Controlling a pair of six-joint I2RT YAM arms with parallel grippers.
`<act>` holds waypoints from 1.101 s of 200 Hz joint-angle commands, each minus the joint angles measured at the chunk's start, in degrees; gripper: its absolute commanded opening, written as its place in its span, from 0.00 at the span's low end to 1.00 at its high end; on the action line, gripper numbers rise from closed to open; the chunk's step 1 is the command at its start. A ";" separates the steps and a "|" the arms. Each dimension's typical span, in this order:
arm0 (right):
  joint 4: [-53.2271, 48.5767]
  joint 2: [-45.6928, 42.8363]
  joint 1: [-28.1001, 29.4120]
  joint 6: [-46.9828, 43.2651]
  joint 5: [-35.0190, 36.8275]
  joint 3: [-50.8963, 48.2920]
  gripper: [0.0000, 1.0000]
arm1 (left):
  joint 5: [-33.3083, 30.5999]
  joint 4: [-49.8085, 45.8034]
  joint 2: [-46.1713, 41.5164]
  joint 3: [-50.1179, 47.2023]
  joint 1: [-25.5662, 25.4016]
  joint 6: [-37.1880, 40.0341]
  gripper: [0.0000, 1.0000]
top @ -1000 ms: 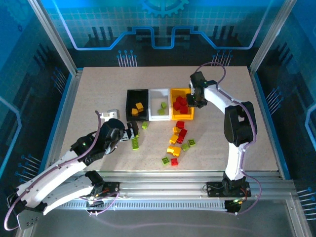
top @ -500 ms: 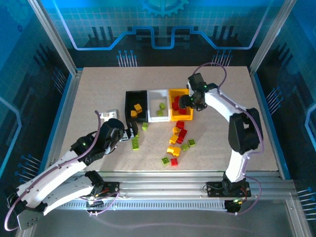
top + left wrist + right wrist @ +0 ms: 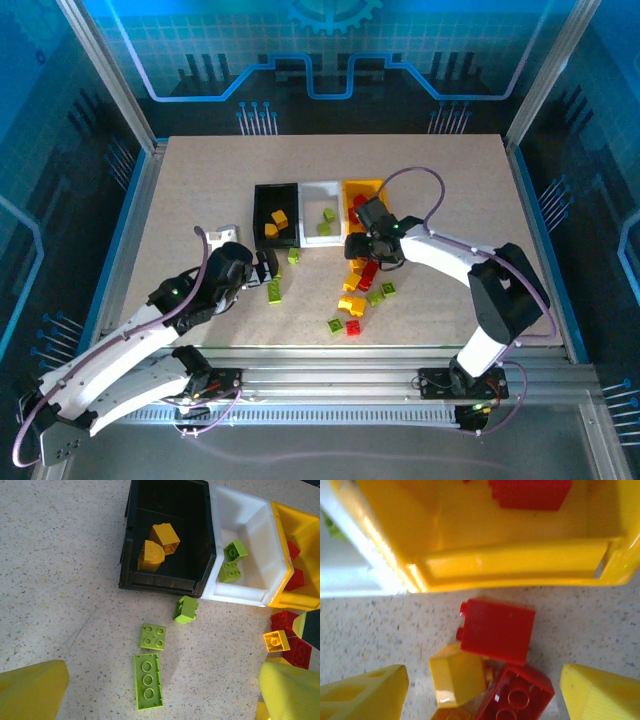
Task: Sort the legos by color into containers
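1. Right gripper (image 3: pixel 485 692) is hanging wide open, gripping nothing, just in front of the yellow bin (image 3: pixel 510 562).
2. Ahead of its fingers (image 3: pixel 365 695), a red brick (image 3: pixel 496 630) is lying near that bin's front wall, touching a yellow brick (image 3: pixel 457 675) and a second red brick (image 3: pixel 517 700).
3. Left gripper (image 3: pixel 160 695) is sitting fully open and empty, over the loose green bricks (image 3: pixel 148 680) on the surface (image 3: pixel 60 580).
4. Black bin (image 3: pixel 160 582) is holding two yellow-orange bricks (image 3: pixel 157 547).
5. White bin (image 3: pixel 235 594) is holding two green pieces (image 3: pixel 232 560).
6. Yellow bin is holding red pieces (image 3: pixel 530 492).
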 commanded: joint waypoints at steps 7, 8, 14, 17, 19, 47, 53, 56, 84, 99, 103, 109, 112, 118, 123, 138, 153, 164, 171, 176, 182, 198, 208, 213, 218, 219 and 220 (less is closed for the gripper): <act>1.31 3.40 -0.27 3.20 3.39 1.95 0.80 | 0.23 0.47 -0.03 -0.96 0.57 -1.03 0.99; 1.17 3.57 -0.26 3.22 3.40 2.03 0.80 | 0.22 0.48 -0.03 -1.02 0.56 -1.03 0.99; 1.05 4.55 -0.40 3.41 3.32 2.49 0.79 | 0.29 0.66 -0.02 -1.11 0.59 -1.17 0.99; 1.04 4.93 -0.42 3.55 3.25 2.65 0.79 | 0.38 0.73 0.01 -1.21 0.62 -1.13 0.99; 1.02 5.16 -0.51 3.62 3.24 2.77 0.79 | 0.43 0.79 -0.04 -1.25 0.63 -1.15 0.99; 0.41 7.19 -0.81 4.34 4.96 3.96 0.75 | 0.73 1.10 0.06 -1.54 0.69 -1.50 0.99; 1.02 7.23 -0.78 4.45 5.08 3.72 0.75 | 0.82 1.06 0.01 -1.59 0.71 -1.48 0.99; 1.30 7.32 -0.84 4.43 5.04 3.62 0.74 | 0.84 1.02 -0.01 -1.54 0.64 -1.49 0.99; 1.93 9.11 -0.96 4.16 4.66 4.28 0.70 | 0.84 0.75 0.06 -1.63 0.66 -1.65 0.99; 2.50 9.63 -1.12 3.98 4.60 4.07 0.64 | 0.88 0.58 0.06 -1.70 0.68 -1.77 0.99; 2.80 9.72 -1.15 3.79 4.46 3.93 0.61 | 0.91 0.51 0.06 -1.65 0.67 -1.79 0.99; 3.11 9.65 -1.13 3.45 4.30 3.76 0.58 | 0.86 0.43 0.05 -1.69 0.68 -1.84 0.99; 3.04 9.64 -1.16 3.41 4.29 3.78 0.56 | 0.86 0.41 0.01 -1.64 0.67 -1.91 0.99; 3.00 9.48 -1.22 3.24 4.17 3.70 0.53 | 0.87 0.26 0.00 -1.70 0.65 -1.91 0.99; 3.00 9.25 -1.18 2.97 4.04 3.57 0.51 | 0.84 0.15 -0.01 -1.66 0.69 -1.96 0.99; 3.24 7.78 -1.13 2.47 3.95 2.67 0.45 | 0.91 0.14 -0.01 -1.71 0.66 -2.04 0.99; 3.34 5.00 -1.13 1.85 4.04 1.50 0.40 | 1.01 0.36 0.03 -1.83 0.70 -2.31 0.99; 2.87 2.18 -1.17 1.25 3.90 0.55 0.38 | 1.00 0.58 0.03 -1.90 0.68 -2.36 0.99; 2.41 0.03 -1.13 0.77 3.85 0.04 0.37 | 0.95 0.55 0.08 -1.92 0.71 -2.36 0.99; 2.13 -1.71 -1.13 0.35 3.70 -0.39 0.37 | 0.83 0.58 0.06 -1.90 0.67 -2.28 0.99; 1.89 -3.79 -1.13 -0.16 3.63 -0.90 0.37 | 0.85 0.58 0.20 -1.92 0.70 -2.27 0.99; 0.84 -7.81 -1.75 -2.35 2.81 -0.24 0.37 | 0.74 0.77 0.40 -1.88 0.67 -2.09 0.99; -0.84 -7.76 -2.64 -3.49 2.11 2.25 0.38 | 0.74 0.84 0.50 -1.92 0.80 -2.13 0.99; -1.58 -7.17 -3.26 -3.97 1.86 3.56 0.38 | 0.79 0.91 0.66 -1.89 0.73 -2.20 0.99; -2.16 -6.36 -3.71 -4.48 1.60 5.23 0.39 | 0.83 1.00 0.70 -1.93 0.76 -2.24 0.99; -2.23 -6.14 -3.78 -4.58 1.58 5.47 0.38 | 0.83 1.05 0.69 -1.95 0.79 -2.25 0.99; -2.31 -5.94 -3.91 -4.67 1.57 5.73 0.38 | 0.87 1.08 0.73 -1.91 0.76 -2.26 0.99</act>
